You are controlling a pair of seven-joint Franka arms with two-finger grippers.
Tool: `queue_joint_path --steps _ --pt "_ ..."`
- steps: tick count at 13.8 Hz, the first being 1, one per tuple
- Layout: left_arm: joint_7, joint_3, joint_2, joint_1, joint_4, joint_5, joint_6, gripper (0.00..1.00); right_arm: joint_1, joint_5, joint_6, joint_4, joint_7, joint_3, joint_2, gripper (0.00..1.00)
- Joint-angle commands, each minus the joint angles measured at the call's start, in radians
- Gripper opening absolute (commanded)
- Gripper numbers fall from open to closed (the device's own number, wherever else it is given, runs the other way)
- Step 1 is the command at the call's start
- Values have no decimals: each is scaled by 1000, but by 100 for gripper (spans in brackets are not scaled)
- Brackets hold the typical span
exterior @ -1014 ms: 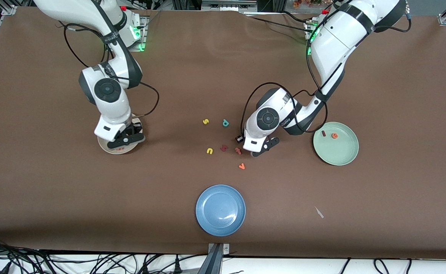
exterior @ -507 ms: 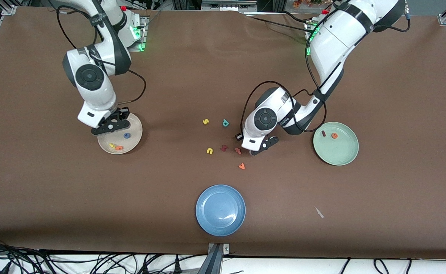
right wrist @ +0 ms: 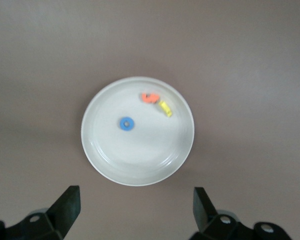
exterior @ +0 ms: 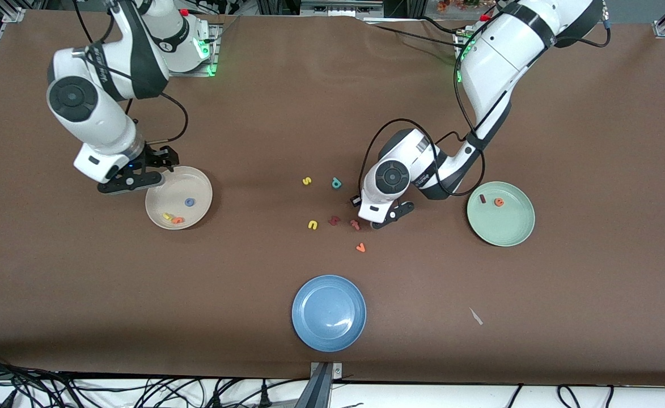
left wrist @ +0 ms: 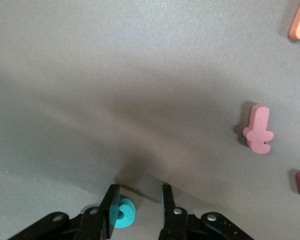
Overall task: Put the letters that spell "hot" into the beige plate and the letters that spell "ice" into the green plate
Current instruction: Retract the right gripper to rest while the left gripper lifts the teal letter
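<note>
The beige plate (exterior: 162,199) (right wrist: 140,162) holds the blue o (exterior: 189,202) (right wrist: 126,123), the yellow t (exterior: 167,216) (right wrist: 165,108) and the orange h (exterior: 177,220) (right wrist: 150,98). My right gripper (exterior: 134,175) (right wrist: 135,200) hangs open and empty over the table, just off that plate's rim. The green plate (exterior: 505,226) holds the dark red i (exterior: 482,199) and the orange e (exterior: 499,202). My left gripper (exterior: 386,220) (left wrist: 140,200) is low at the table beside the loose letters. Its jaws stand open, with the teal c (left wrist: 124,213) between them against one finger.
Loose letters lie mid-table: yellow s (exterior: 306,181), teal p (exterior: 337,182), yellow u (exterior: 312,225), a dark red letter (exterior: 334,220), pinkish-red t (exterior: 355,224) (left wrist: 258,130) and orange v (exterior: 360,247). A blue plate (exterior: 329,313) sits nearer the front camera.
My right gripper opened, rose off the beige plate and drew back toward the right arm's end, uncovering the three letters in it. My left gripper shifted only slightly.
</note>
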Motion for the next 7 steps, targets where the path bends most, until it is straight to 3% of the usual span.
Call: queue_joint_path --steps 1,5,7 --pt "37 6 10 12 -3 37 -24 38 -2 60 -125 154 -21 1 1 100" --pt "46 36 25 12 9 34 28 38 -4 105 -352 406 -23 -43 4 100" --pt "50 41 23 23 12 37 37 39 -4 108 -423 481 -23 -48 3 100"
